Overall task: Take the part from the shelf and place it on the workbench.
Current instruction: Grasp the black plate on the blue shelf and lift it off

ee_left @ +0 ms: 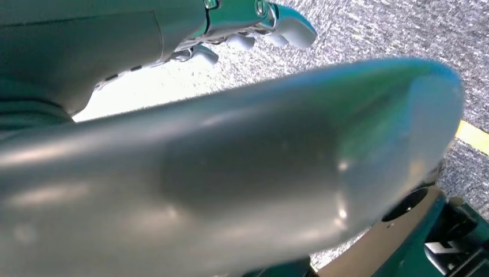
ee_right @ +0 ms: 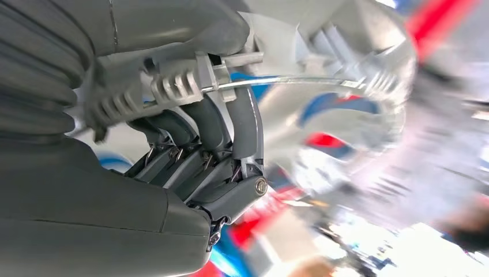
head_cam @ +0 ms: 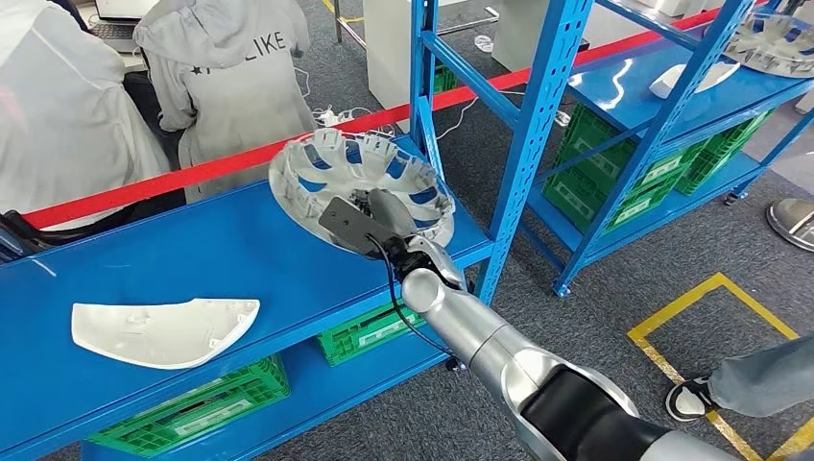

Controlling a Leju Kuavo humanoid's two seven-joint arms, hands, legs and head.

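R hand point(head_cam: 384, 219) gripped the wheel cover point(head_cam: 363, 187) at the R end of the blue shelf point(head_cam: 240, 259).

Wheel cover sat tilted, near rim lifted off the shelf deck, just by the blue upright point(head_cam: 523, 144); in the R wrist view the fingers point(ee_right: 219, 124) were curled over its rim point(ee_right: 300, 83). L hand point(ee_left: 254, 26) hung over grey carpet w/ fingers curled, nothing seen in it. White mirror housing point(head_cam: 163, 329) lay on the same shelf at 8 o'clock from the cover, well apart. Green crates point(head_cam: 206, 408) on the tier below. Two ppl in grey hoodies point(head_cam: 230, 77) sat behind the shelf at 11 o'clock.
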